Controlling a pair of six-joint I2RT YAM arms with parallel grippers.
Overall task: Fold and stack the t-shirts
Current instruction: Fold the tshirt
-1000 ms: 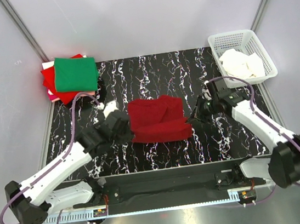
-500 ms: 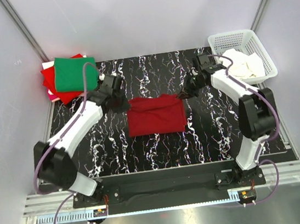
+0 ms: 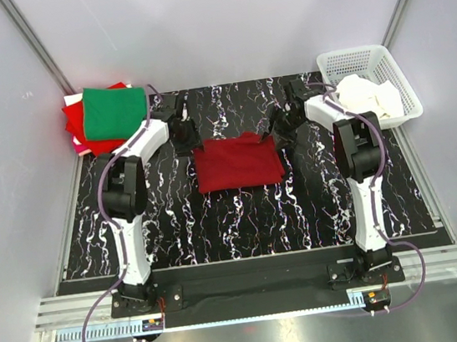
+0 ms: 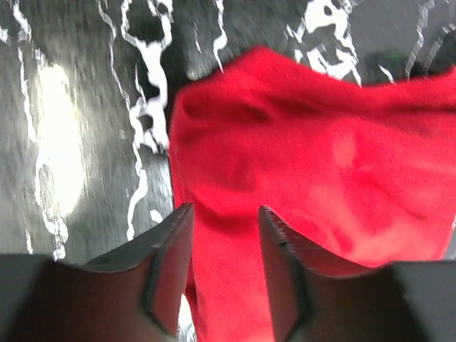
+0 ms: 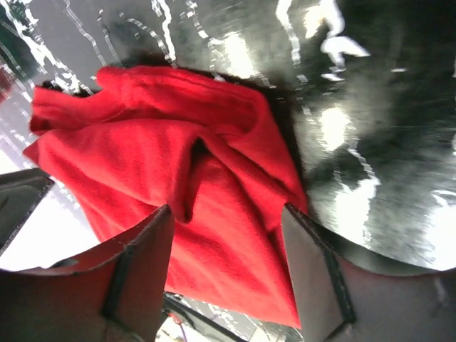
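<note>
Left pincer (image 4: pixel 225 211), right pincer (image 5: pixel 226 209), both agape, at one crimson t-shirt (image 3: pixel 238 163)

Bright, even light falls from overhead, and shadows beside the arms are short and soft. The glossy table (image 3: pixel 242 211) throws a white glare patch left of the jaws of the left gripper (image 4: pixel 224 214), and several beyond those of the right gripper (image 5: pixel 226 214). Both wrist views are motion-smeared. The crimson shirt (image 4: pixel 306 164) ahead of the jaws looks soft.

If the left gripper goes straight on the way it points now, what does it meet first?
Most likely the folded dark crimson cloth t-shirt, lying just beyond the left gripper; how far is unclear.
</note>
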